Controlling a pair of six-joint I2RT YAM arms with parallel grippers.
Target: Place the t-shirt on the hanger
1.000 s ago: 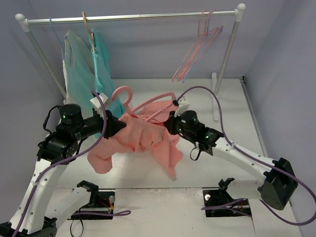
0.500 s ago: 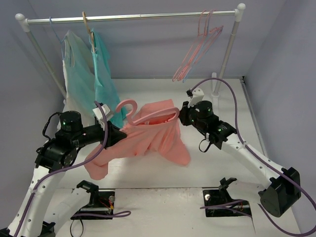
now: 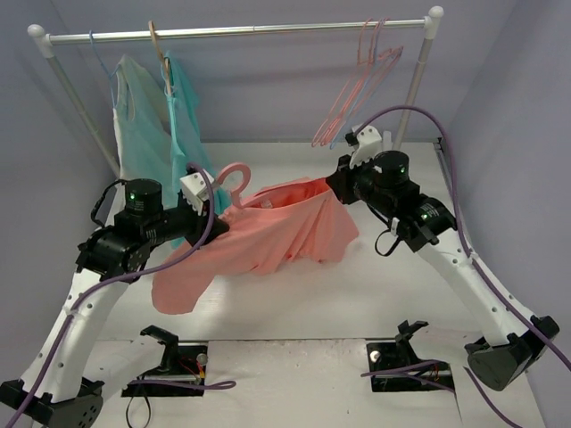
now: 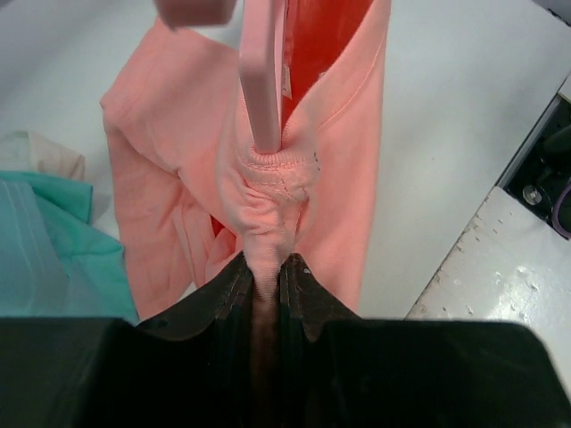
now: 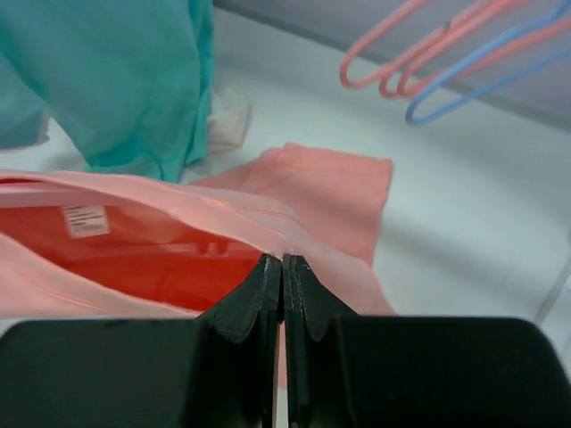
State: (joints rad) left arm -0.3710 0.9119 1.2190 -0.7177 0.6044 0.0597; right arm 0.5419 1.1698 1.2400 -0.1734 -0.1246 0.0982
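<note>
The salmon t-shirt (image 3: 285, 232) hangs stretched in the air between my two grippers. The thick pink hanger (image 3: 234, 172) shows its hook above the shirt's left end; its frame is hidden inside the fabric. My left gripper (image 3: 219, 225) is shut on bunched fabric at the collar (image 4: 268, 178), where the hanger's bar (image 4: 264, 80) enters the shirt (image 4: 348, 134). In the left wrist view the gripper (image 4: 266, 264) pinches a fold. My right gripper (image 3: 339, 183) is shut on the shirt's edge (image 5: 330, 187), jaws closed (image 5: 283, 261). A sleeve droops at lower left.
A white clothes rail (image 3: 268, 31) spans the back. A teal garment (image 3: 183, 125) and a pale garment (image 3: 125, 98) hang at its left, close behind my left arm. Thin pink hangers (image 3: 352, 98) hang at its right, near the rail's right post (image 3: 410, 94).
The left gripper has hardly moved. The right gripper moved up and to the right, pulling the shirt wider. The hanger's hook stayed in about the same place.
</note>
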